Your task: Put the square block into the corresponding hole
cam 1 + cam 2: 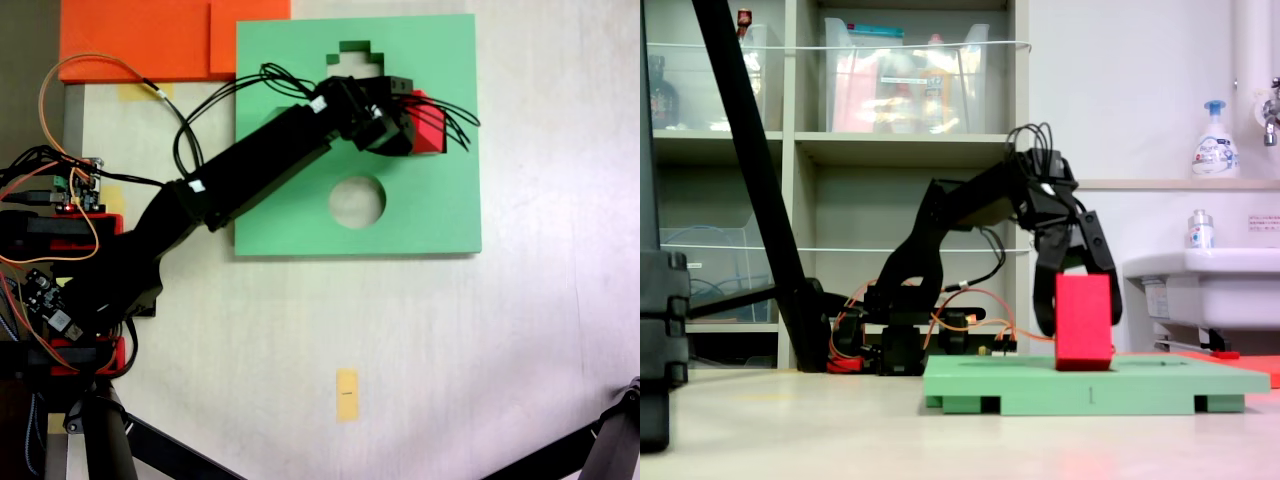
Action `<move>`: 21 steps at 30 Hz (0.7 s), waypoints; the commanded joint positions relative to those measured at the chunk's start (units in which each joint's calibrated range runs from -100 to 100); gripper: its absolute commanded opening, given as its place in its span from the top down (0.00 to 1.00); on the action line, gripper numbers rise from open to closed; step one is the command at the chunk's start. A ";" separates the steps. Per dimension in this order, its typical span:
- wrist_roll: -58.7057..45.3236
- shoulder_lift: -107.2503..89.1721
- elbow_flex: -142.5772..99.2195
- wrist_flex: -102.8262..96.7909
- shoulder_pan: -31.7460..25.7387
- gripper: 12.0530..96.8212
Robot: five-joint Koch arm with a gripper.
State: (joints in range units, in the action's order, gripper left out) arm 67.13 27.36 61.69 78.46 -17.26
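Observation:
The square block [430,128] [1083,320] is bright red and stands upright on the flat green foam board [440,215] [1040,390], in its right-hand half as a fixed view from above shows it. My gripper [405,120] [1080,322] reaches down over the block with one finger [1044,305] against each side, shut on it. The block's base meets the board's top surface. The corresponding hole is hidden under the block and the gripper.
The board also has a cross-shaped cutout [352,52] and a round-looking one [357,200]. Orange sheets [150,40] lie beyond the board's far left corner. A yellow tape strip [347,394] is on the white table. Arm base and wiring [70,250] sit left.

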 commanded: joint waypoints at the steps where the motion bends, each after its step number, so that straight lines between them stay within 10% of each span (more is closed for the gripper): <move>1: -0.44 -0.82 5.21 -4.56 -0.24 0.85; 21: -0.63 10.35 7.11 -7.45 0.63 0.85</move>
State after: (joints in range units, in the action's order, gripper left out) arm 66.45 36.66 65.21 77.19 -17.17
